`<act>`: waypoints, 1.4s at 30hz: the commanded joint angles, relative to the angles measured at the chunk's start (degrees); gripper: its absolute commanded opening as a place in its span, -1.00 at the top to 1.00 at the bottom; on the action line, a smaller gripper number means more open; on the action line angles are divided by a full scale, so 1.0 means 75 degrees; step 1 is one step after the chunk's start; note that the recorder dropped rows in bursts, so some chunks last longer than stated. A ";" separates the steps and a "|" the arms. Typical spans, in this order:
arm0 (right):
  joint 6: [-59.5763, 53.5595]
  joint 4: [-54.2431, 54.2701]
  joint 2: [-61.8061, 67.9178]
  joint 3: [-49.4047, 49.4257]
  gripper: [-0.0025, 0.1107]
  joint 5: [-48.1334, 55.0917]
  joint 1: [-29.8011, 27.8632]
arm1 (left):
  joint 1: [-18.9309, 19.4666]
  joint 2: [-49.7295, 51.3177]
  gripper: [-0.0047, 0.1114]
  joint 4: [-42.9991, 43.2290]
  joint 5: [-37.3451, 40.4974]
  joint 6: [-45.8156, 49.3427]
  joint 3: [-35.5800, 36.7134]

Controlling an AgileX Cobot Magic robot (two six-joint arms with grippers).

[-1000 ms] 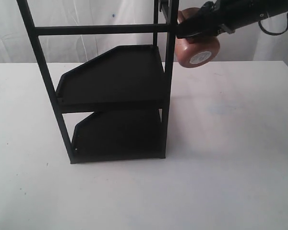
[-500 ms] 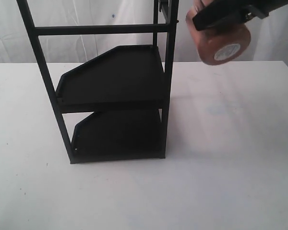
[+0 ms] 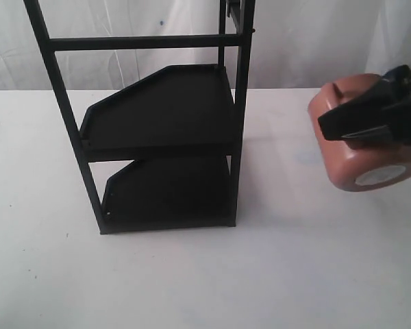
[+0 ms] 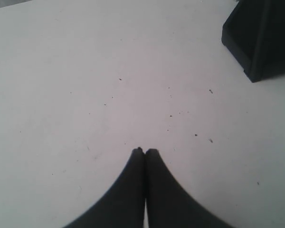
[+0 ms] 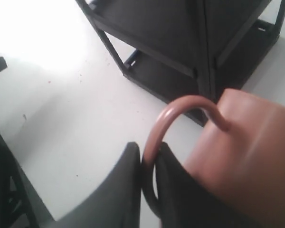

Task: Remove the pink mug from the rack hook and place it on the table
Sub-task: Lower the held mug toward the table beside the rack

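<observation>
Pinching the pink mug (image 3: 342,164) by its loop handle (image 5: 180,107) with the right pincer (image 5: 147,154), fingers almost together; holds it tilted over the counter (image 3: 192,274), right of the rack (image 3: 157,110). Left pincer (image 4: 145,152) pressed together.

You cannot see the top of the rack (image 3: 157,110); the exterior view's upper edge cuts it off. The right gripper (image 3: 339,123) runs past that view's right edge, hiding part of the mug (image 3: 349,168).
</observation>
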 commanded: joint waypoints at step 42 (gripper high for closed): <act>0.5244 -0.6815 -0.4874 0.6582 0.96 -1.0951 0.2615 | 0.0000 -0.0038 0.92 0.0000 -0.0015 -0.0002 0.0043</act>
